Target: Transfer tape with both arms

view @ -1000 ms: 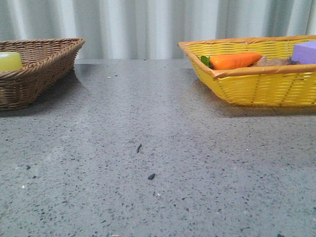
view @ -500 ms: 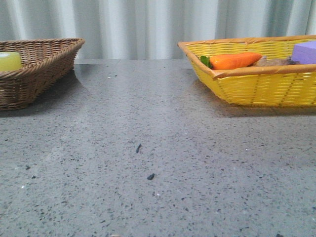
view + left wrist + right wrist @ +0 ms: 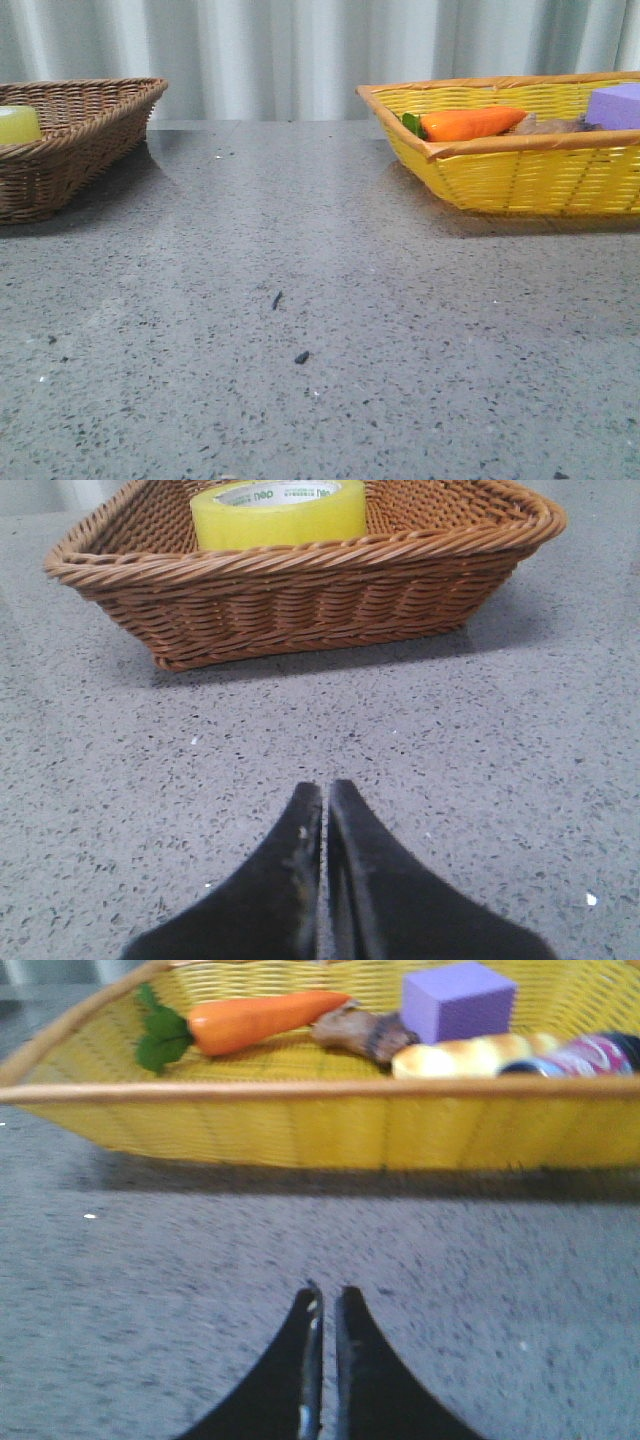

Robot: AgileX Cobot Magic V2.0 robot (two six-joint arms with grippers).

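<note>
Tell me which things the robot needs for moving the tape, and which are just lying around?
Needed for the job:
- tape, sitting in the brown basket
- left end effector, closed, empty
- right end effector, closed, empty

Just lying about, all in the yellow basket:
- carrot
- purple block
- bread roll
- brown lumpy thing

Brown wicker basket (image 3: 75,130) sat at far left of the grey speckled tabletop (image 3: 320,330); yellow woven basket (image 3: 520,170) at far right, well apart, bare tabletop between. Wide roll of yellow tape (image 3: 279,510) lay inside the brown basket. In the yellow basket: orange carrot (image 3: 470,123) toward its left end, purple block (image 3: 615,105) to the carrot's right. Left claw (image 3: 326,810) hung before the brown basket; right claw (image 3: 325,1310) before the yellow one.
</note>
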